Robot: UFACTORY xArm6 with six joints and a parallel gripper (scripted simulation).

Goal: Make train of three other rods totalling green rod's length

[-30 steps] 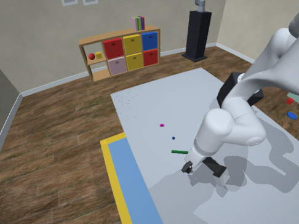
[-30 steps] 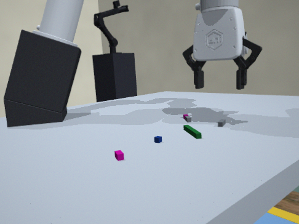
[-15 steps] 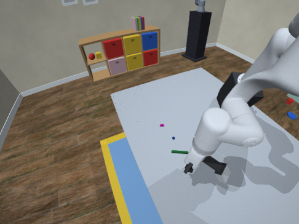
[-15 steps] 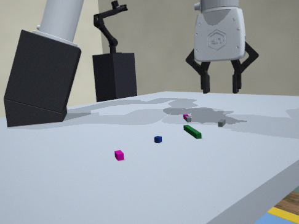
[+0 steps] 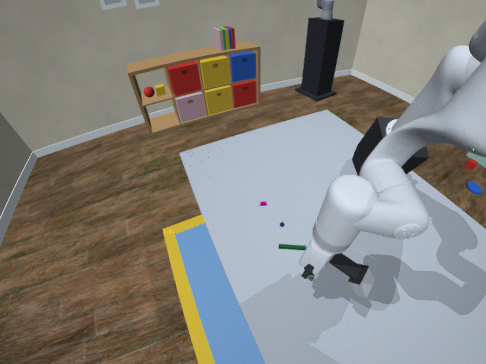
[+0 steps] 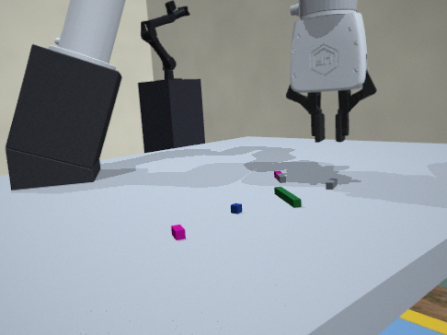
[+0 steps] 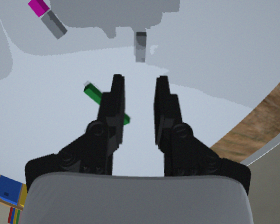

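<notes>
My gripper [image 5: 307, 273] [image 6: 329, 140] [image 7: 140, 90] is partly open and empty, high above the table. A grey rod [image 6: 331, 184] [image 7: 140, 47] lies alone, just beyond the gap between the fingertips in the wrist view. Another grey rod [image 6: 282, 178] [image 7: 53, 24] lies end to end with a magenta rod [image 6: 275, 174] [image 7: 38, 7], roughly in line; I see no clear gap. The green rod [image 5: 292, 247] [image 6: 287, 197] [image 7: 93, 94] lies apart, partly behind a finger in the wrist view. A blue rod [image 5: 282, 224] [image 6: 235, 208] and a second magenta rod [image 5: 263, 203] [image 6: 178, 232] lie separately.
The arm hides the two grey rods and one magenta rod in the top view. The arm's shadow falls across the table [image 5: 235, 174] [image 6: 115, 261] near them. The arm's black base [image 6: 60, 119] stands at the table's side. Shelves and another arm's pedestal [image 6: 172, 114] stand beyond the table.
</notes>
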